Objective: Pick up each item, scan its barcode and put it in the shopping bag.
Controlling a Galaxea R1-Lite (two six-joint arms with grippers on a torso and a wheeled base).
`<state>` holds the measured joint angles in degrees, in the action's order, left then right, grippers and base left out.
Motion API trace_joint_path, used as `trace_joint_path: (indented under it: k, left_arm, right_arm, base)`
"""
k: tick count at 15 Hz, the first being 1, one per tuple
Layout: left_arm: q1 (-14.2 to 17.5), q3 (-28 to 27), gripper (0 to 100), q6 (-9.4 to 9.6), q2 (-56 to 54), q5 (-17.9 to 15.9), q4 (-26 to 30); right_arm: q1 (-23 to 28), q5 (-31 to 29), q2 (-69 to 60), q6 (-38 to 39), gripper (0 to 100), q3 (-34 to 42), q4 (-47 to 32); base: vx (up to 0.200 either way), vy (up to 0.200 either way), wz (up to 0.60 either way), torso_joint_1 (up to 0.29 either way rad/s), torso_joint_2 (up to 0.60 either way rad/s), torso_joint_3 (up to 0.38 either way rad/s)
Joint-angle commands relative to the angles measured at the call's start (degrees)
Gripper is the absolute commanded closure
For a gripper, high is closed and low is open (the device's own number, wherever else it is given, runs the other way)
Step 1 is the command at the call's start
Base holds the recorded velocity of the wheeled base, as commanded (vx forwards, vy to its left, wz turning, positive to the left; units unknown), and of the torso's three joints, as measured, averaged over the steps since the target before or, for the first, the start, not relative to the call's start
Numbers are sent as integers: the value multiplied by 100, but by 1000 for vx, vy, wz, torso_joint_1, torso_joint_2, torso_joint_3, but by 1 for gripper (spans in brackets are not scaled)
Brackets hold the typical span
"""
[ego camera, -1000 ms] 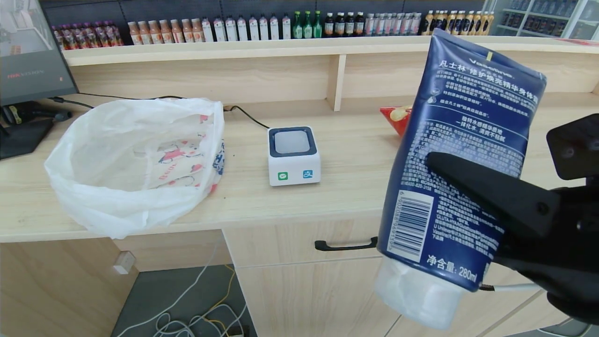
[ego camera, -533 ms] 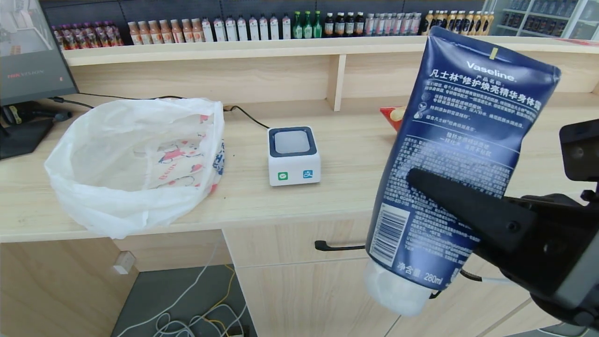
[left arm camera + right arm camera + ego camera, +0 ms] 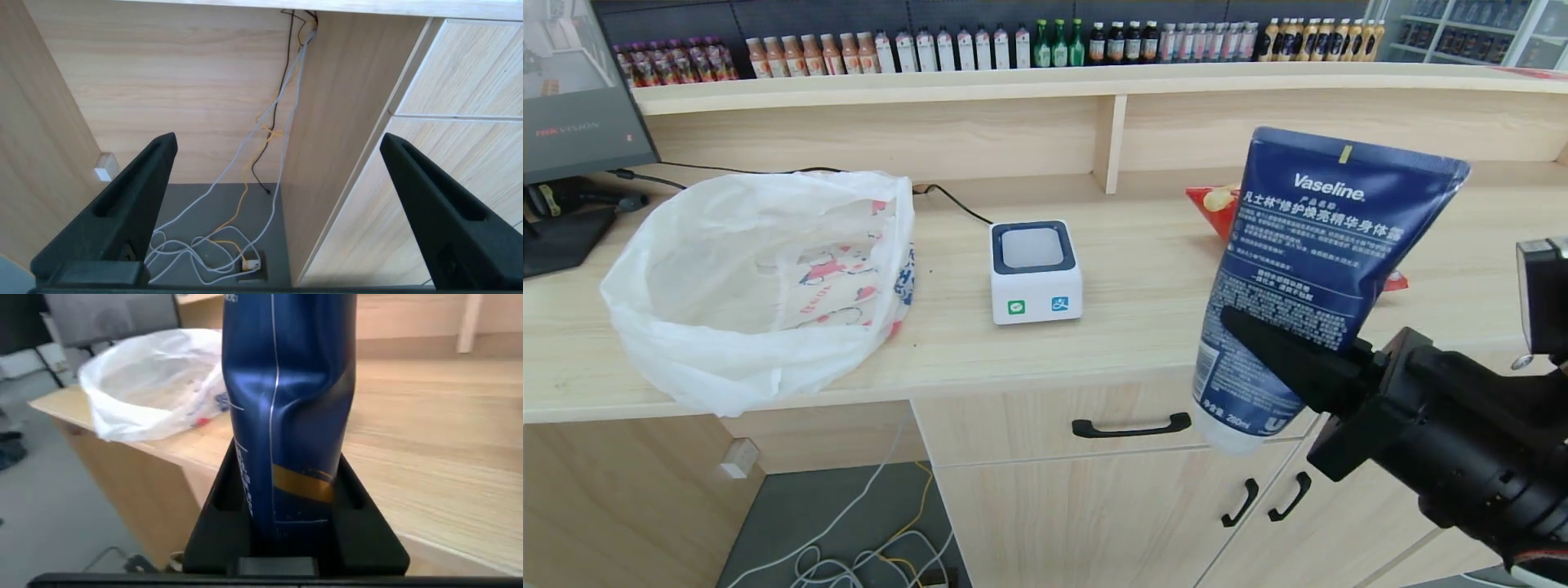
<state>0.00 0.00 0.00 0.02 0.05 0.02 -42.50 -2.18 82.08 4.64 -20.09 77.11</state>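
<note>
My right gripper [image 3: 1278, 363] is shut on a dark blue lotion tube [image 3: 1319, 261], held in the air at the right, in front of the counter edge. The tube stands cap down, its printed back facing the head camera. In the right wrist view the tube [image 3: 290, 400] is squeezed between the black fingers [image 3: 222, 490]. A white barcode scanner box [image 3: 1036, 271] sits mid-counter, left of the tube. The white shopping bag [image 3: 756, 278] lies open at the counter's left. My left gripper [image 3: 278, 212] is open, below the counter, facing the cabinet and floor cables.
A red snack packet [image 3: 1213, 204] lies on the counter behind the tube. A monitor [image 3: 572, 90] stands at the far left. Drawers with black handles [image 3: 1131, 426] are under the counter. A shelf of bottles [image 3: 1045, 41] runs along the back.
The right gripper has moved the tube lower and farther from the head camera, so it appears smaller. The barcode has turned partly out of sight. Bag and scanner have not moved.
</note>
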Motion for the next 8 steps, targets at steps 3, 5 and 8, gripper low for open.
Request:
trace_joint_path:
  k: [3, 5, 8]
  left_arm:
    - [-9, 0, 0, 0, -2, 4, -2]
    - [-9, 0, 0, 0, -2, 4, -2]
    - [0, 0, 0, -9, -2, 4, 6]
  right_arm:
    - [998, -169, -263, -1168, 100, 31, -29]
    - [1068, -186, -315, -1572, 100, -153, -20]
    - [1499, -186, -315, -1783, 100, -267, 41]
  base:
    - [0, 0, 0, 0, 0, 0]
    - [0, 0, 0, 0, 0, 0]
    - [0, 0, 0, 0, 0, 0]
